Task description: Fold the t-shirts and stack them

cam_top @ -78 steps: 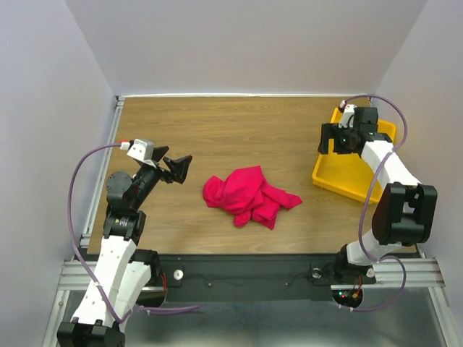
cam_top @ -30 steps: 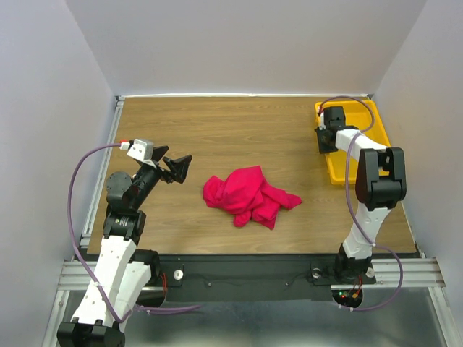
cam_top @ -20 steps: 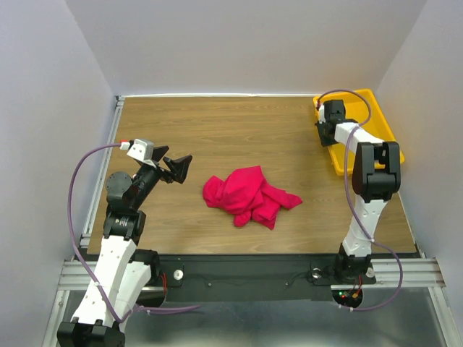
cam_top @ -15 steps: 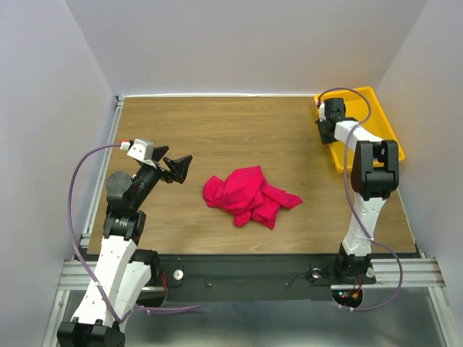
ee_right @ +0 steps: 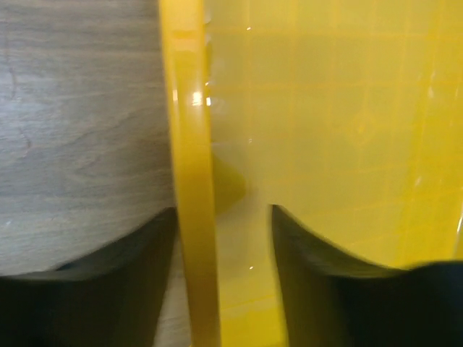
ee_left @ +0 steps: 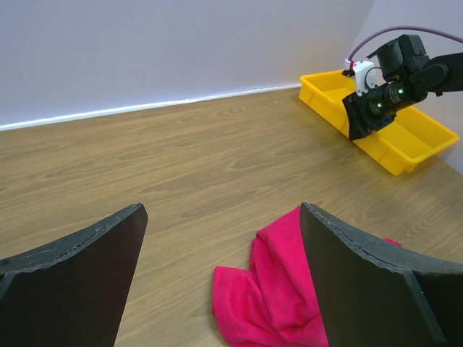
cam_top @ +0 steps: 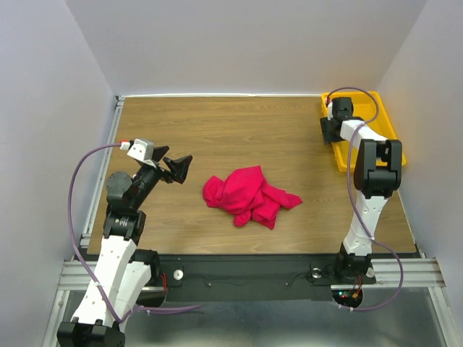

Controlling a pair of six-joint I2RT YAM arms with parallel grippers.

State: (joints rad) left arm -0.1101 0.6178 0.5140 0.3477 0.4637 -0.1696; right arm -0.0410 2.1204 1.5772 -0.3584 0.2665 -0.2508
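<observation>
Walls: pale lilac-grey panels [cam_top: 246,43] closing in the far, left and right sides of the work area.

Table: a brown wood-grain table top [cam_top: 239,130], with both arm bases bolted at its near edge.

Arms: the white-and-black left arm [cam_top: 119,238] leans in from the near left corner. The white-and-black right arm [cam_top: 372,181] reaches straight out to the far right corner, with a purple cable looped over its wrist.

T-shirt: a plain crimson-pink cotton t-shirt [cam_top: 249,195] lies crumpled in a loose heap near the middle of the table, towards the near edge. It is unfolded, well apart from both grippers and from the tray.

Tray: a yellow rectangular plastic tray [cam_top: 380,119] sits in the far right corner, close to the right wall. Its floor shows bare.

Left gripper: the black two-finger left gripper [cam_top: 175,166] hangs above the table, left of the t-shirt. Its fingers are spread wide and hold nothing.

Right gripper: the black right gripper [cam_top: 329,134] is at the tray's left rim. The blurred wrist view shows its fingers apart and astride that rim, one over the wood, the other inside the tray with a gap to the wall.
</observation>
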